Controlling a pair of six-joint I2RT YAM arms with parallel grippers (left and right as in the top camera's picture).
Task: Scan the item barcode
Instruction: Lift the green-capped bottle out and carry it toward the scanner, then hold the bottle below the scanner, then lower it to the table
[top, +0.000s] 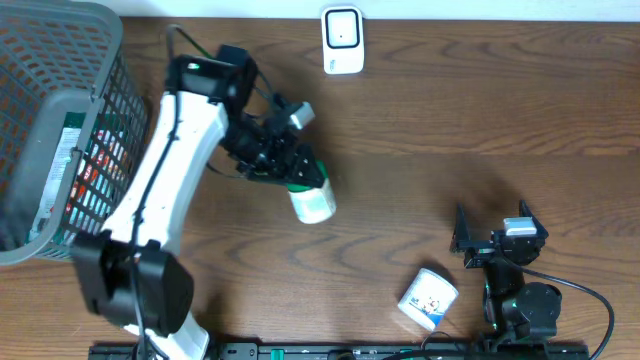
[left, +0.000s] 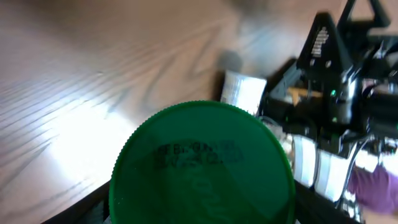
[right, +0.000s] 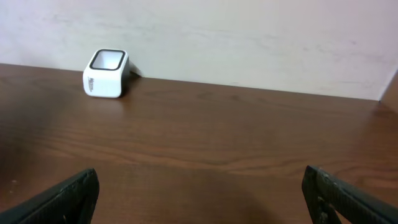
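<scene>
My left gripper (top: 288, 172) is shut on a white bottle (top: 314, 204) with a green lid, held above the table left of centre. In the left wrist view the round green lid (left: 202, 165) fills the lower middle of the frame and faces the camera, with the dark jaws either side of it at the bottom edge. The white barcode scanner (top: 342, 40) stands at the table's far edge and also shows in the right wrist view as the scanner (right: 106, 73) against the wall. My right gripper (top: 497, 243) rests open near the front right, with nothing between its fingers (right: 62, 199).
A grey mesh basket (top: 50, 110) with packaged goods inside stands at the far left. A small white printed container (top: 428, 298) lies on the table near the front, left of the right arm; the same container (left: 244, 92) shows beyond the lid.
</scene>
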